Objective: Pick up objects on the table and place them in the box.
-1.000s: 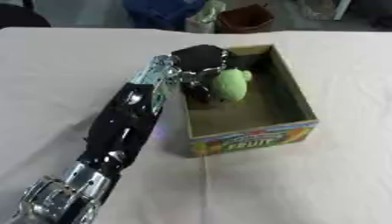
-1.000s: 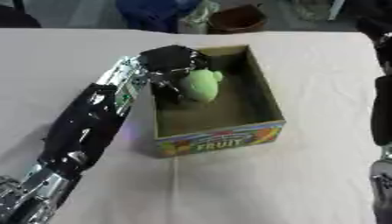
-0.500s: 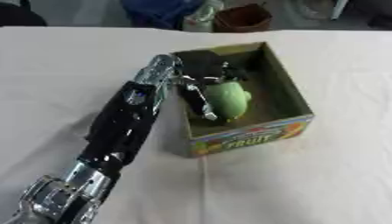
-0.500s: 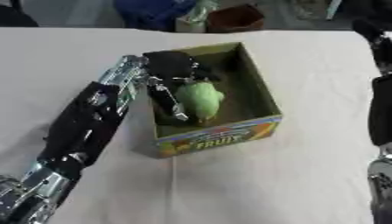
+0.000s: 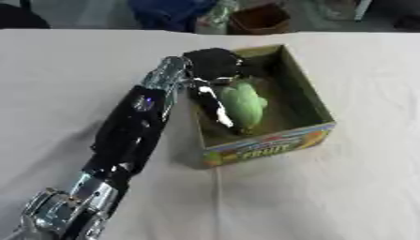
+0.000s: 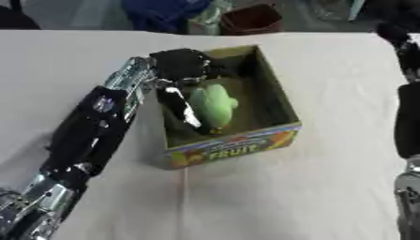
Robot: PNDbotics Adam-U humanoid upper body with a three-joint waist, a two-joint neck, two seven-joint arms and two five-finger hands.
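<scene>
- the box [image 5: 271, 145] is a cardboard carton, open at the top, standing on the white surface [image 5: 328, 197]; its near wall has a coloured label with the word "fruit".
- a green object [image 5: 243, 105], rounded and soft-looking, lies inside the box on its floor, more toward the left wall than the right one.
- the left hand [image 5: 215, 70] is over the far-left corner of the box, its black palm just above the rim, and the left arm [image 5: 131, 126] comes in diagonally from the lower left corner of the view.
- the fingers [image 5: 215, 107] of the left hand reach down into the box, along the left side of the green object. they look mostly straight and spread, not curled round the object, so the hand appears open and holds nothing.
- i cannot tell if the fingers touch the green object or only stand just beside it.
- the right arm [image 6: 406, 122] shows only in the right eye view, as a dark shape along the right edge, well apart from the box. the right hand itself is partly seen at the upper right edge of that view.
- behind the far edge of the surface there are a blue shape [image 5: 168, 11] and a brown container [image 5: 261, 18].
</scene>
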